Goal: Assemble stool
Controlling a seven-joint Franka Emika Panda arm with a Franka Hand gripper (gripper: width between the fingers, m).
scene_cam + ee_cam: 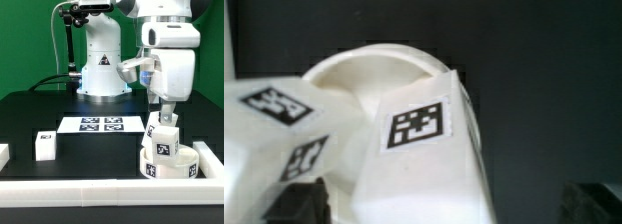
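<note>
While the end effector (163, 114) is open over one leg (165, 130) at the seat (170, 163), assembly's barely begun. Another leg (43, 146) waits on the bench (90, 156).

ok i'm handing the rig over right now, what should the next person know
Gripper: down over a leg block that stands upright at the top of the round seat. It is not clamped.
Parts: the seat sits on the exterior view's right, by the border rail. A third leg block lies apart on the left, and another white piece is cut off at that edge.
Done: another leg already stands in the seat.
Left: probably fix this leg, then fetch the last one.
</note>
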